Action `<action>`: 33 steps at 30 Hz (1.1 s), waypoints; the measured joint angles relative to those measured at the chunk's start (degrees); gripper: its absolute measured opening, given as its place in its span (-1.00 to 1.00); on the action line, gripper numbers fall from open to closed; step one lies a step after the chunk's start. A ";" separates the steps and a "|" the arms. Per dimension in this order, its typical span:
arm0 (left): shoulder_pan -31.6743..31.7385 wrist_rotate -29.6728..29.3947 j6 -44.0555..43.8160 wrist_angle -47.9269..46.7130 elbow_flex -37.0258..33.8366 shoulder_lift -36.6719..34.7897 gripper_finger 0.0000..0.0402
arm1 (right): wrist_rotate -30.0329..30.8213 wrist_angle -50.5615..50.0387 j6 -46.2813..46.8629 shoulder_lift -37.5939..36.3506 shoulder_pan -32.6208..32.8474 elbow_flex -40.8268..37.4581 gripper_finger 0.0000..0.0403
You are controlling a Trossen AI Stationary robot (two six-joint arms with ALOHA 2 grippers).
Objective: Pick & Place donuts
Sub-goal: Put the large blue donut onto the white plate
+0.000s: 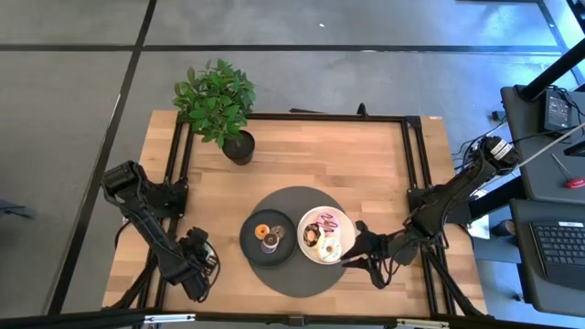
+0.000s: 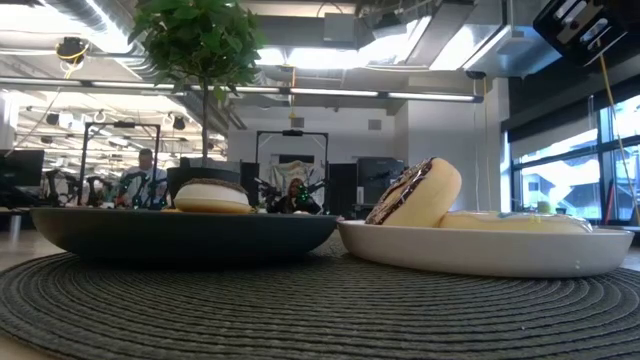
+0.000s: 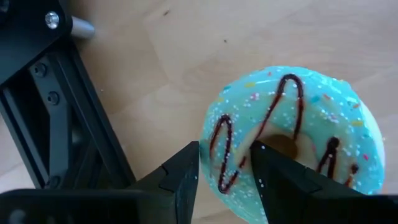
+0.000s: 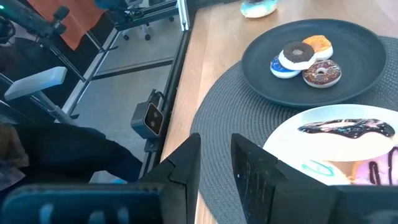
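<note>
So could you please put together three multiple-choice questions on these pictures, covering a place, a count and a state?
1. Where is the green donut?
A. In the plant pot
B. On the bare table, at the left gripper
C. On the floor

2. How many donuts are on the dark plate?
A. One
B. Four
C. Six

3. How is the right gripper?
A. Open and empty, beside the white plate
B. Shut on a donut
C. Above the plant

Answers: B, wood shows all round it; B, the right wrist view shows four; A, nothing sits between its fingers.
</note>
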 joint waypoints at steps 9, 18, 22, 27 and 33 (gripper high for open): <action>-0.01 -0.36 5.00 0.48 -0.36 -0.03 -0.58 | 0.00 -0.22 -0.10 0.00 -1.33 0.00 -0.54; 0.00 -2.60 9.66 2.20 0.12 -0.03 -0.92 | 0.00 -0.35 -1.34 0.00 -1.79 0.02 -0.54; 0.00 -8.39 11.66 2.49 2.70 -0.03 -0.96 | 0.00 -0.35 -1.28 0.00 -1.79 0.02 -0.54; 0.41 -21.23 15.89 2.43 8.18 -0.03 -0.93 | 0.02 0.14 -1.45 0.01 -1.93 0.02 -0.54; 2.43 -44.08 25.40 2.98 14.46 -0.03 -0.95 | 6.10 3.41 -3.67 0.14 -2.91 0.02 -0.54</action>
